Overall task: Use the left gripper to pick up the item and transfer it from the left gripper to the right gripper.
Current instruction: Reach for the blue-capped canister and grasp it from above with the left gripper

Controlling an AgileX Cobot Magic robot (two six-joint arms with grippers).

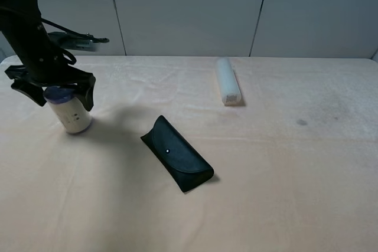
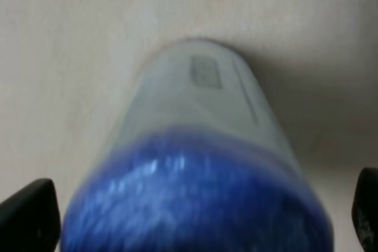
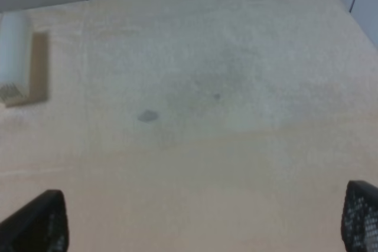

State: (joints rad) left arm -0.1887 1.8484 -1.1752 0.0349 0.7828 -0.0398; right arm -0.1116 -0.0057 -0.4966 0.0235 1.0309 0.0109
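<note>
Table layout as I see it from the high camera. Far left: the item (image 1: 72, 116) on the table (image 1: 295, 193), between the spread fingers of the left gripper (image 1: 57, 94). Centre front: the glasses case (image 1: 177, 153). Behind it, rightward: the tube (image 1: 228, 81), lying flat.

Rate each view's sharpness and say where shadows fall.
Exterior high view: sharp; soft shadows right of the roll and the glasses case. Left wrist view: roll very close, heavily blurred, its label unreadable. Right wrist view: mildly soft; the white tube casts a shadow beside it.
</note>
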